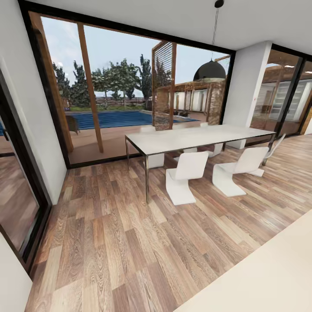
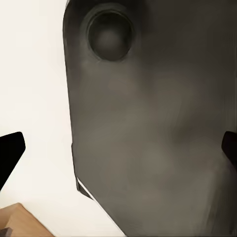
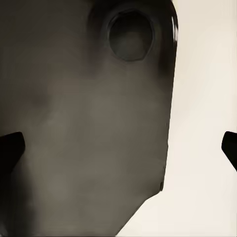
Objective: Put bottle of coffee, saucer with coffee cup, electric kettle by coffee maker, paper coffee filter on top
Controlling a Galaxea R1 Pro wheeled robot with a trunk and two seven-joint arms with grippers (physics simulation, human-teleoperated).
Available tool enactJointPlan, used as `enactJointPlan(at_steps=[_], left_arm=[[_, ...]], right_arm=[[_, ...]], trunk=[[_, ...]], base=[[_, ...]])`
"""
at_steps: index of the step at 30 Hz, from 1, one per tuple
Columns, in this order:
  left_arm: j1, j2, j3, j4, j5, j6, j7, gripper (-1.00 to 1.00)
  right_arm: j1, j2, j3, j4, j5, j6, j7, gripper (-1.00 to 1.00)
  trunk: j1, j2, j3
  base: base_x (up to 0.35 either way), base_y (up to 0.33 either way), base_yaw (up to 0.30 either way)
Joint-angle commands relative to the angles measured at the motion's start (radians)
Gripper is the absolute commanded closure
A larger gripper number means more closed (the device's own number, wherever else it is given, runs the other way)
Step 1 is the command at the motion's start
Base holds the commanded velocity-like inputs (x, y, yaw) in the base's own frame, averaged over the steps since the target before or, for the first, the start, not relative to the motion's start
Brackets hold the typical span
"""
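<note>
Room: head camera is facing a dining area; a white table (image 1: 197,138) is standing at 12 o'clock on the wood floor (image 1: 117,234).
Chairs: white chairs (image 1: 185,175) are sitting around the table, two on the near side.
Lamp: a black dome lamp (image 1: 209,70) is hanging above the table.
Window: big glazing is showing a pool (image 1: 117,119) and trees.
Pale surface: a cream slab (image 1: 268,273) is cutting in at 5 o'clock.
Left hand (image 2: 118,148): dark fingertips (image 2: 10,150) are sitting wide apart, nothing between; grey robot body is looming close.
Right hand (image 3: 118,145): fingertips (image 3: 10,148) are likewise spread, gripping nothing.
Task things: none are showing here.
</note>
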Motion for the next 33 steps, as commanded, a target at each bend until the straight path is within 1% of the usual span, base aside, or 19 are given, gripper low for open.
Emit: enactJointPlan(at_steps=[1,6,12,16,20,33], left_arm=[[0.0,0.003,0.002,0.006,0.001,0.006,-0.003,-1.0],[0.002,-0.001,0.002,0.0,0.001,0.0,-0.002,-1.0],[0.003,-0.002,0.002,-0.003,0.002,-0.001,-0.002,-1.0],[0.003,-0.002,0.001,-0.009,0.002,-0.002,-0.002,-1.0],[0.003,-0.003,-0.003,-0.016,0.002,-0.003,-0.002,-1.0],[0.003,-0.003,-0.003,-0.019,0.002,-0.074,-0.002,-1.0]], right_arm=[[-0.003,0.006,-0.005,-0.006,-0.005,0.001,0.006,-1.0],[-0.003,0.034,0.001,-0.034,0.001,-0.003,0.005,-1.0],[-0.003,0.066,-0.003,-0.036,0.0,-0.004,0.003,-1.0],[-0.003,0.062,-0.005,-0.058,0.0,-0.003,0.003,-1.0],[-0.003,0.061,-0.006,-0.081,0.0,-0.003,0.003,-1.0],[-0.003,0.057,-0.006,-0.128,-0.001,-0.005,0.006,-1.0]], trunk=[[0.0,0.0,0.0],[0.0,0.0,0.0],[0.0,0.0,0.0],[0.0,0.0,0.0],[0.0,0.0,0.0],[0.0,0.0,0.001]], base=[[0.0,0.0,0.0],[0.0,0.0,0.0],[0.0,0.0,0.0],[0.0,0.0,-0.043],[0.0,0.0,-0.204],[0.0,0.0,-0.258]])
